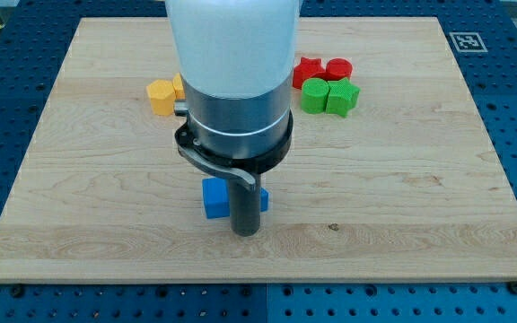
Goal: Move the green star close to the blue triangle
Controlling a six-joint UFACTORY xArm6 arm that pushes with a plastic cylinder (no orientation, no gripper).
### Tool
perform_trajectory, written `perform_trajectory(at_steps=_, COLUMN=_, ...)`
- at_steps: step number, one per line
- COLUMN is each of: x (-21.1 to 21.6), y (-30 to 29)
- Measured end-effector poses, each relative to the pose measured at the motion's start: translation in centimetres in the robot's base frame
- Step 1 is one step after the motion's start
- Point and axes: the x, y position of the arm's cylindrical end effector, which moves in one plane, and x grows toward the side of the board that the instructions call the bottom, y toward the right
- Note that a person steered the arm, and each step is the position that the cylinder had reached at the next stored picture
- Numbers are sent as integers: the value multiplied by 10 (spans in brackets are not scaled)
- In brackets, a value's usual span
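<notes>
Near middle of board's front edge, our tip (245, 231) touches smooth blue blocks (214, 198); shapes partly hidden. No pincer fitted, plain rod, holds nothing. Green star (341, 97) sits w/ green cylinder (315, 94), touching.

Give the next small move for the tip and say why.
Probably lift away toward the view's top right, past the green star. My tip sits by the blue blocks, far from the star, which lies beside a green round block and needs pushing down-left.

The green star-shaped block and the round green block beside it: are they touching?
Touching. The camera view shows the green star-shaped block pressed against the round green block on its left, with no wood visible between them.
</notes>
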Motion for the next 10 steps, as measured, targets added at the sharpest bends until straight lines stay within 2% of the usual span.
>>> perform_trajectory(at_steps=2, x=42, y=8)
perform_trajectory(at_steps=6, x=47, y=28)
perform_trajectory(at_steps=10, x=28, y=135)
